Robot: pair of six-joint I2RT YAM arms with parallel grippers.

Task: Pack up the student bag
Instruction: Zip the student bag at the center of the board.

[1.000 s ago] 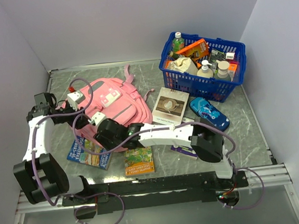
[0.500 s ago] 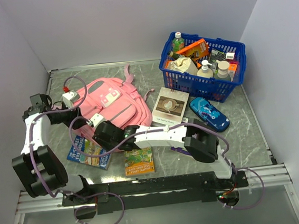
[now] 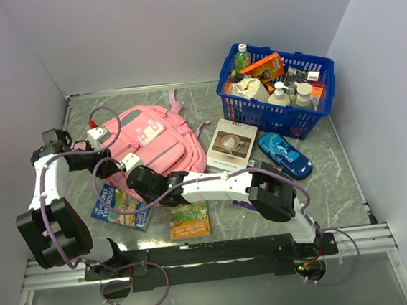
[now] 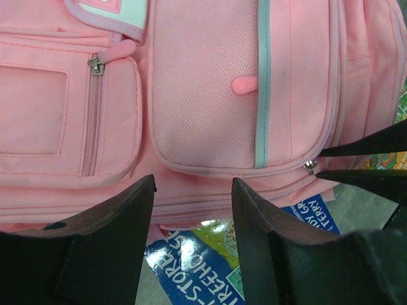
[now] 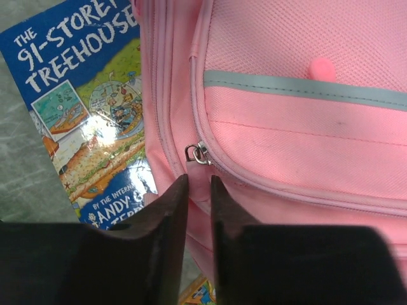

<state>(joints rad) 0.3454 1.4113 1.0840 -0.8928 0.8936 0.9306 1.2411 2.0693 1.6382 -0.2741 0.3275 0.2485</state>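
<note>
The pink student bag (image 3: 160,137) lies flat at the table's left, front pockets up. My right gripper (image 3: 137,179) is at its near-left edge, shut on the pink pull tab (image 5: 200,166) under the metal zipper ring (image 5: 196,153) of the front pocket. My left gripper (image 3: 111,163) is open and empty, hovering over the bag's edge (image 4: 203,95), its jaws wide apart (image 4: 193,181). The zipper slider (image 4: 310,166) and my right fingertips (image 4: 362,147) show at the right of the left wrist view. A blue Treehouse book (image 3: 120,206) lies partly under the bag.
A blue plastic basket (image 3: 239,106) full of bottles and packets stands at the back right. A white book (image 3: 231,144), a blue pencil case (image 3: 284,154) and a small orange-green book (image 3: 189,219) lie on the table. Walls close the left, back and right.
My left wrist has hardly moved. My right gripper has closed on the pull tab.
</note>
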